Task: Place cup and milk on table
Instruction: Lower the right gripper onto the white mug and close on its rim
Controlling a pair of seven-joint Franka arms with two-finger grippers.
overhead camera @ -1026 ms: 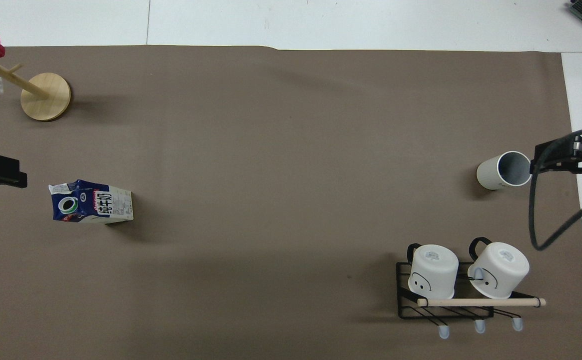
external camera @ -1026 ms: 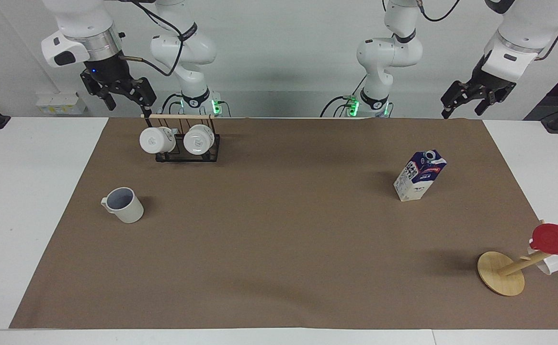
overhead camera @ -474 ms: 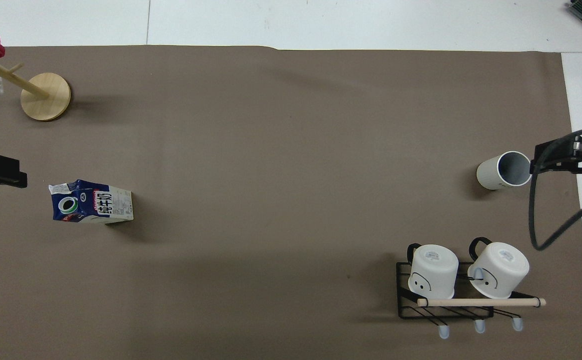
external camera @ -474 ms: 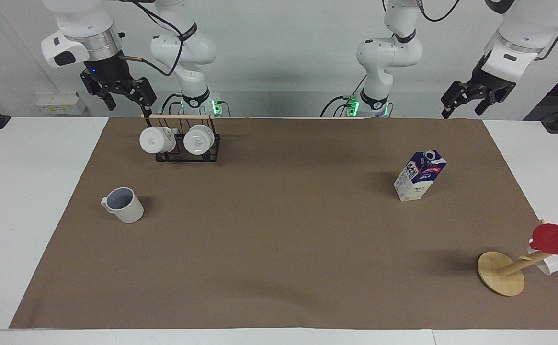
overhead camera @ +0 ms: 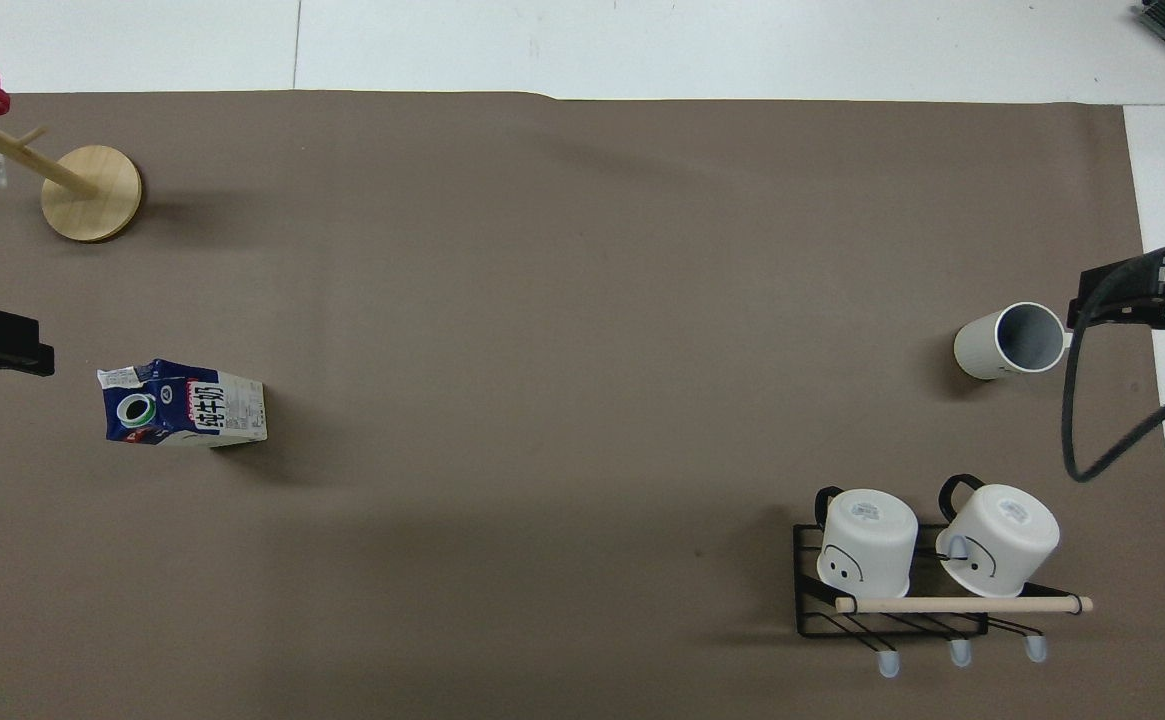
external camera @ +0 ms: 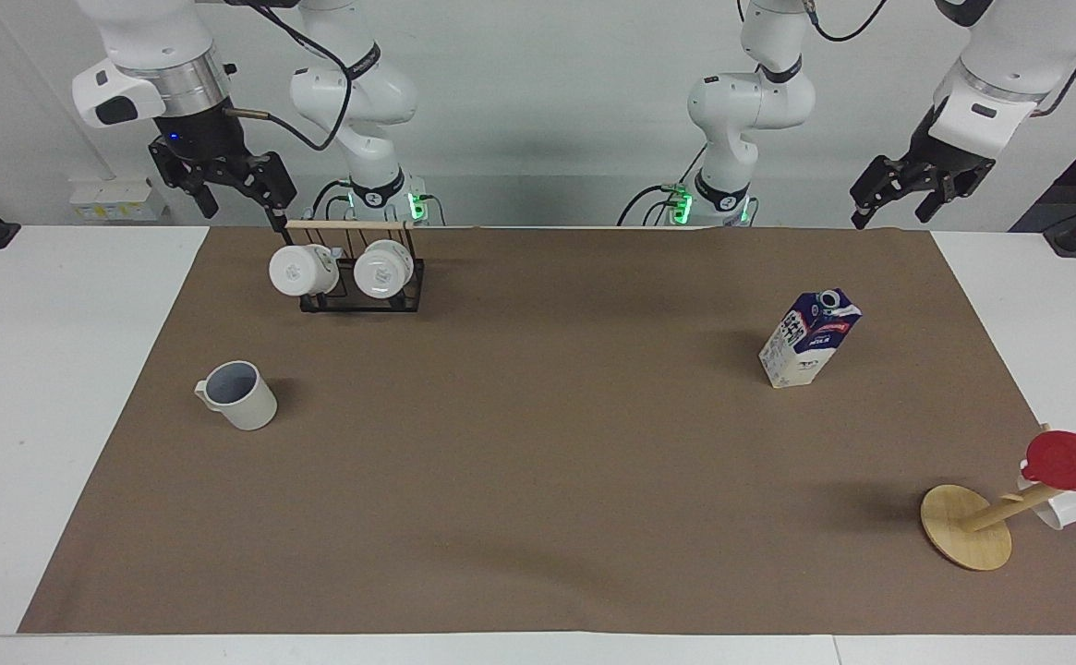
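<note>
Status from my end: cup (external camera: 239, 395) and milk (external camera: 809, 339) both look already placed, each standing upright on the brown sheet (external camera: 538, 480) that covers the table (external camera: 48, 369), and neither is touched by anything. I see the cup toward the right arm's end, farther from the robots than the black wire rack (external camera: 362, 282) with its two white mugs (external camera: 339, 269), mouth up, handle toward the table edge. The milk sits toward the left arm's end, cap on top, nearer to the robots than the wooden mug tree (external camera: 972, 526) that carries the red cup (external camera: 1075, 462). Right gripper (external camera: 228, 185) is raised high over the table near the cup, fingers apart, holding nothing. Left gripper (external camera: 902, 199) hangs high over the middle of its own end, also spread open and empty. In the overhead view the right gripper's black body (overhead camera: 1142, 305) overlaps the spot next to the cup, but the facing view shows it well above, so no contact. My read: both placements done, task basically complete; what's left is at most parking the arms. I'd flag nothing to fix, since both items stand stable and well apart.
</note>
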